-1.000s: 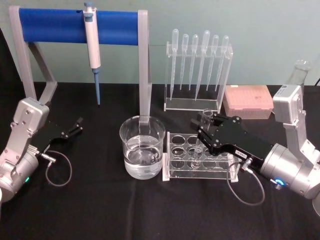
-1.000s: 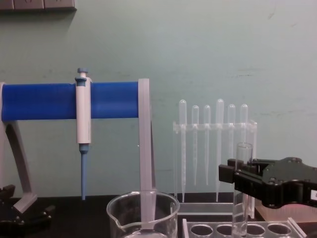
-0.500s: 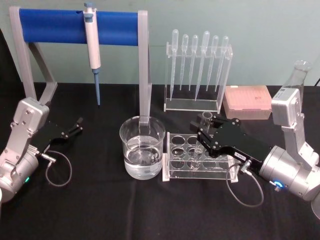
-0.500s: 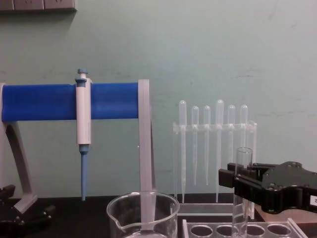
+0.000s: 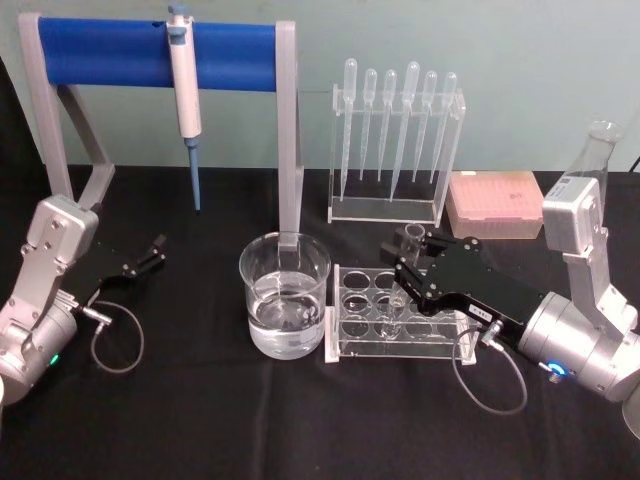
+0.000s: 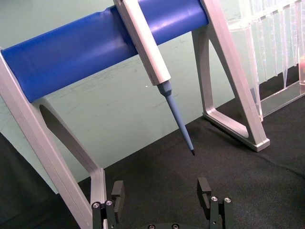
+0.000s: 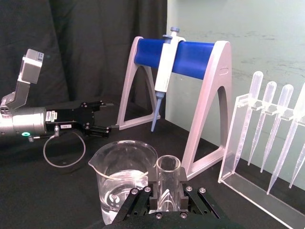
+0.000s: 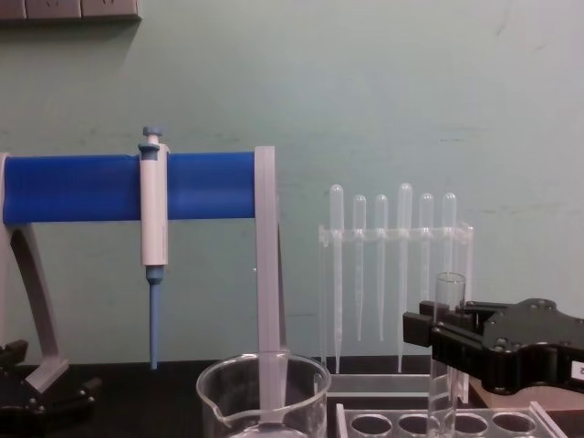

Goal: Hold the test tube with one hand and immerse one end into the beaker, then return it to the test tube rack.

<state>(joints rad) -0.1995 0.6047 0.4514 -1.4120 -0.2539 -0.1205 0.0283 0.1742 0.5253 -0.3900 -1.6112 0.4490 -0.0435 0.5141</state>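
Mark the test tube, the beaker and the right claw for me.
test tube [image 8: 445, 365]: chest view, on its glass wall below the claw.
beaker [image 5: 284, 292]: head view, on its front glass wall.
right claw [image 5: 408, 252]: head view, midway between its fingertips at the tube.

A clear glass test tube [image 5: 404, 275] stands upright in a hole of a clear rack [image 5: 352, 348], its open rim clamped near the top by the black right hand [image 5: 410, 262]. Just beside the rack on the robot's left, the squat glass beaker [image 5: 285, 300], spout at its rim, sits on the black table [image 5: 200, 420], part-filled with clear liquid.
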